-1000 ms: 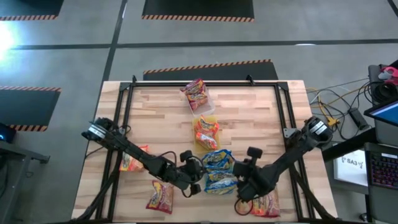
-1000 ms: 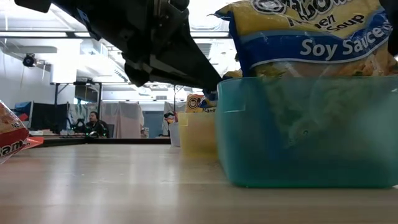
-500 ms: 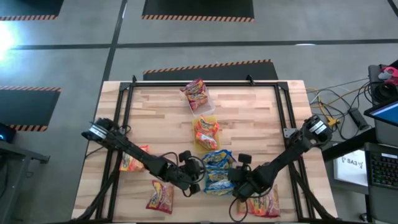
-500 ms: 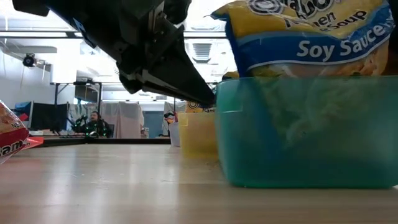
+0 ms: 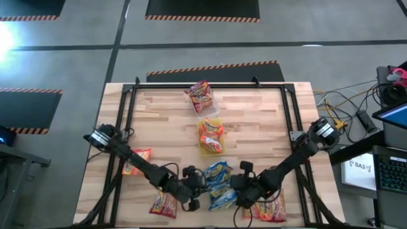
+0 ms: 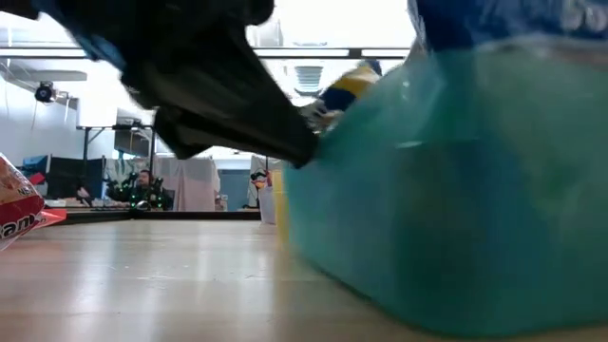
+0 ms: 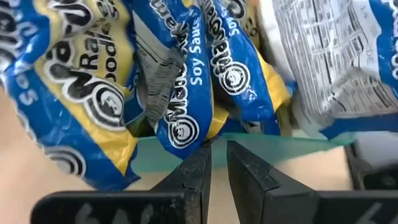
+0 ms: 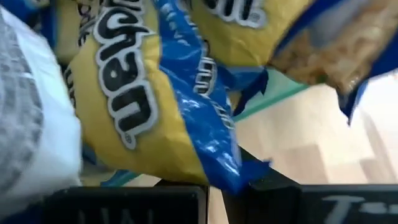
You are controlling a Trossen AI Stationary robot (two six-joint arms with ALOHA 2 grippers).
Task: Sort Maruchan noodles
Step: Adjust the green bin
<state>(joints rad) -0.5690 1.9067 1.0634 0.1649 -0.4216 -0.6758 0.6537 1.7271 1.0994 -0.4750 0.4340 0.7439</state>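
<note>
While sitting near the front edge of the pale wooden butcher-block table [image 5: 254, 121], holding a heap: translucent teal rectangular plastic tray [image 6: 456, 190], filled with blue-and-yellow crinkly plastic Maruchan noodle packets [image 5: 216, 181] marked "Soy Sauce", several overhanging the rim.

Flanking that tray on its left side: left gripper [image 5: 196, 193], two dark fingers [image 7: 198, 171] standing almost together, tips pinching the thin teal rim just beneath the blue packets.

Flanking it on its right side: right gripper [image 5: 240, 189], fingers fully closed, tucked under a drooping blue-and-yellow packet corner; not telling from any view whether anything is being pinched between them.

Standing behind the teal tray, in one line toward the back of the table:
- yellow rectangular plastic tray [image 5: 218, 121], carrying orange-and-yellow noodle packets [image 5: 210, 133];
- clear rectangular plastic tray [image 5: 212, 102], carrying red-and-pink noodle packets [image 5: 200, 94], one poking over the edge.

Lying loose on the wood:
- orange-and-yellow flat packet [image 5: 137, 161], well left of the teal tray, beside the left arm;
- red-and-pink flat packet [image 5: 162, 203], at the front edge, near the left gripper;
- red-and-pink flat packets at front right [image 5: 272, 208], just beside the right gripper.

Showing in the low view behind the table: seated person [image 6: 142, 190], far off in the room.
</note>
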